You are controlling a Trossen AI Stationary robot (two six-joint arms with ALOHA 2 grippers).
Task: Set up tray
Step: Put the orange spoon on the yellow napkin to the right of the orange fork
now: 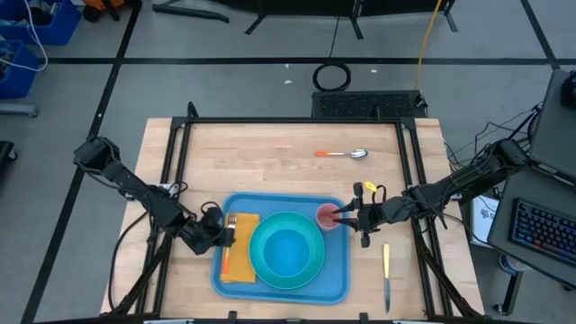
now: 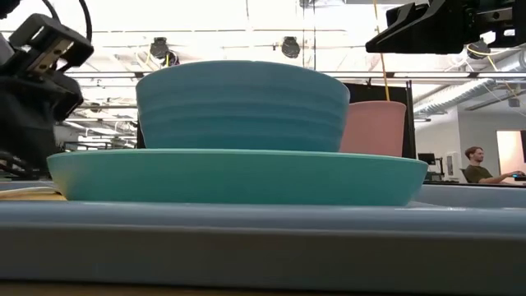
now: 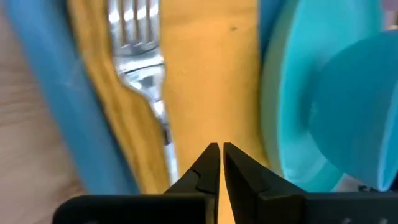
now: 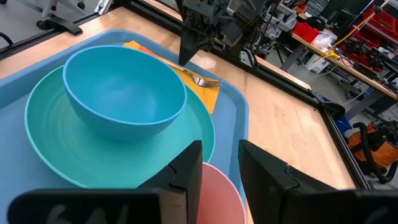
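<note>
Wooden table (image 1: 270, 153) held your tray (image 1: 337, 288). Left gripper (image 3: 221, 152), pressed together over the fork (image 3: 144, 74), could snag the napkin (image 3: 199, 68); right gripper (image 4: 219, 163), spread, could tip the cup (image 4: 217, 193).

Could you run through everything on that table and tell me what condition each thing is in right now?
tray: flat on the table, loaded.
plate: on the tray, under the bowl.
bowl: upright, empty.
pink cup: upright on the tray.
napkin: flat on the tray.
fork: lying on the napkin.
spoon: on the bare table.
knife: on the table, off the tray.
left end effector: shut, over the napkin.
right end effector: open, over the cup.
</note>
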